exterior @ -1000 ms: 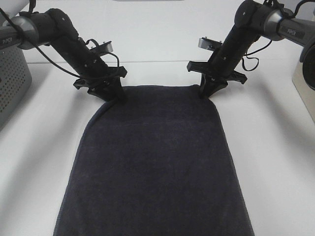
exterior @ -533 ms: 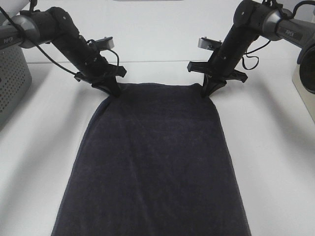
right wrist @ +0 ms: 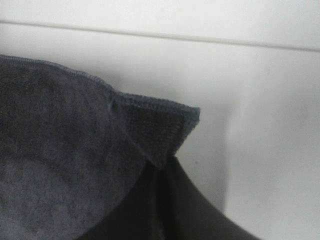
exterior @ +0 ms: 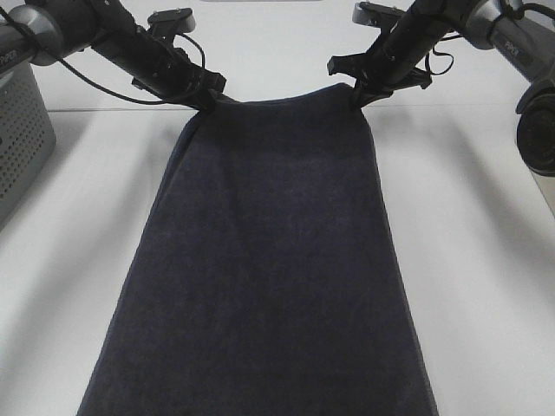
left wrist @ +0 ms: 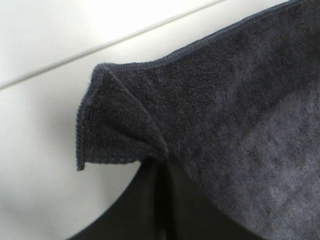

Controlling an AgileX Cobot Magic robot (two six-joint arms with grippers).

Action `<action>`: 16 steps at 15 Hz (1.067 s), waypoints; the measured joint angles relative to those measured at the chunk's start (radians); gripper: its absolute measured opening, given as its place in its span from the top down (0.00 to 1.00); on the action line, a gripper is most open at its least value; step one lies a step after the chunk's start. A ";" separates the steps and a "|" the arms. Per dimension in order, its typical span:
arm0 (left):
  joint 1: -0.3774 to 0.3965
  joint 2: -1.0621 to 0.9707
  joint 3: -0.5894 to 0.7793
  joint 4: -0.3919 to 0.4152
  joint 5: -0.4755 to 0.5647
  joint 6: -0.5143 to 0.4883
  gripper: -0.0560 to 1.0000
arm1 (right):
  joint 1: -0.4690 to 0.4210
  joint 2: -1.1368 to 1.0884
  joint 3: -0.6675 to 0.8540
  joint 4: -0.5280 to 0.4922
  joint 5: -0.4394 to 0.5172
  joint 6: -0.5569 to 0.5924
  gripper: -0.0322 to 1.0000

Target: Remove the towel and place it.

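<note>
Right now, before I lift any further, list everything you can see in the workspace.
towel: one, dark navy-black, spread down the middle of the table, far edge raised by its two corners.
table: one, white, under everything.
basket: one, grey, perforated, at the left edge.
device: one, grey and beige, at the right edge, only partly in view.
left gripper: one, black, shut on the towel's far left corner.
right gripper: one, black, shut on the towel's far right corner.
</note>
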 joint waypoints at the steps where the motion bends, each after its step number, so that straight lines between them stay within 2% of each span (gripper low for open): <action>1: 0.000 0.000 0.000 0.000 -0.027 0.017 0.93 | 0.000 0.000 -0.002 0.000 -0.032 -0.001 0.96; 7: 0.000 0.001 0.000 -0.003 -0.159 0.116 0.93 | 0.000 0.000 -0.002 -0.001 -0.183 -0.010 0.96; 16: 0.000 0.039 0.000 -0.001 -0.252 0.127 0.93 | 0.000 0.048 -0.002 0.007 -0.246 -0.013 0.96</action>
